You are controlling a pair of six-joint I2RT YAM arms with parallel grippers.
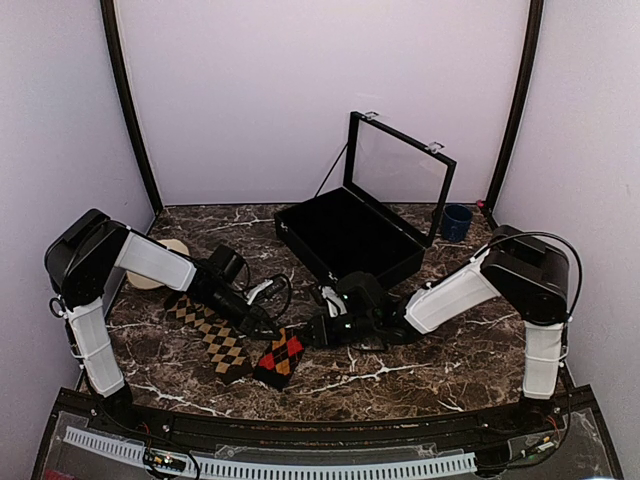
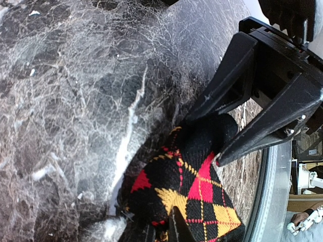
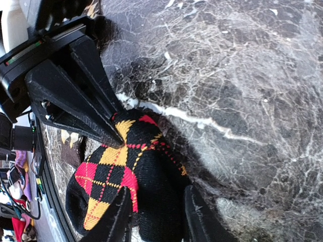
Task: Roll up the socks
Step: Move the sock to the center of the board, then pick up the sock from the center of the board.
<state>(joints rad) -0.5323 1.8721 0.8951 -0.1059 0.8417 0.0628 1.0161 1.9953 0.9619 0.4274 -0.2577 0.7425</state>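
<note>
While my left fingers (image 3: 75, 101) pinch the part-bunched red-and-orange sock (image 3: 136, 176), my right fingers (image 3: 121, 217) straddle it, grip unclear; tan sock (image 1: 212, 335) still flat.

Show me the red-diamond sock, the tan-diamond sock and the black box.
red-diamond sock (image 1: 283, 357), top view, its patterned middle.
tan-diamond sock (image 1: 213, 335), top view, its middle.
black box (image 1: 345, 232), top view, its bare inner floor.

soft, even light falls from above; the pale walls (image 1: 300, 100) read bright, while the dark marble surface (image 1: 420, 375) stays dim with a mild sheen. a soft shadow lies on the surface just beside the red-and-orange sock (image 3: 126, 171) held at the right hand (image 3: 159, 217). that hand's own fingertips look slightly blurred. white glare blows out the corner behind the left hand (image 3: 115, 140).
</note>
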